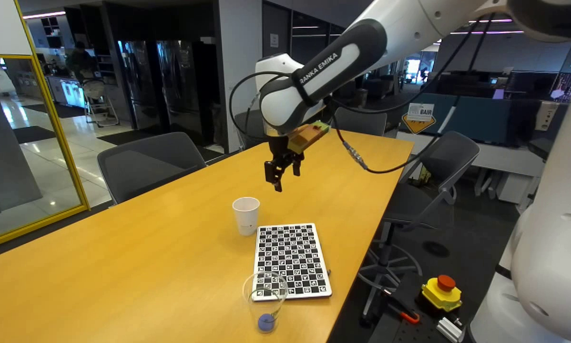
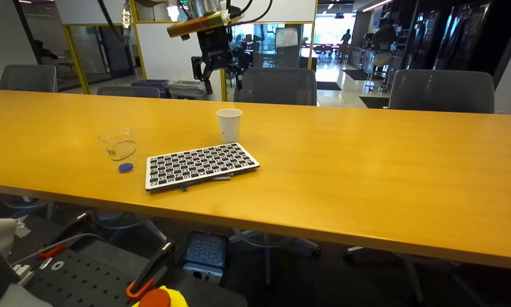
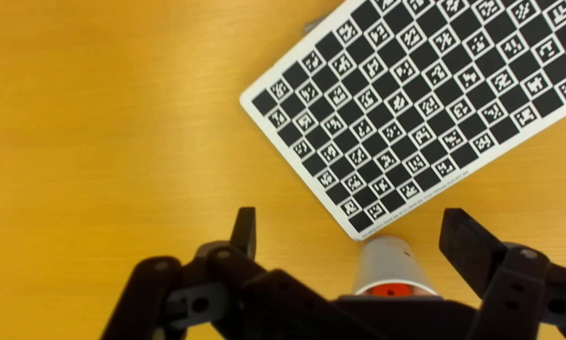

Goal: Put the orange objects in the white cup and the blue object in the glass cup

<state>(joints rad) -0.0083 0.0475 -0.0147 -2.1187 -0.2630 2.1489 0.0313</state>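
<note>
The white cup (image 1: 246, 219) stands upright on the table beside a corner of the checkered board; it also shows in an exterior view (image 2: 230, 128) and in the wrist view (image 3: 388, 262). An orange object (image 3: 390, 289) lies inside the white cup; any others are hidden. The glass cup (image 1: 265, 305) stands near the board's opposite end, also seen in an exterior view (image 2: 120, 147). The blue object (image 1: 266, 323) is at the glass cup's bottom, seen through its wall (image 2: 126, 167). My gripper (image 1: 287, 181) is open and empty, raised above the table near the white cup (image 3: 349, 217).
The black-and-white checkered board (image 1: 290, 259) lies flat between the two cups. The long wooden table (image 2: 366, 179) has chairs (image 2: 441, 89) along its far side. A yellow-and-red button box (image 1: 442, 291) sits by the robot's base, beside the table.
</note>
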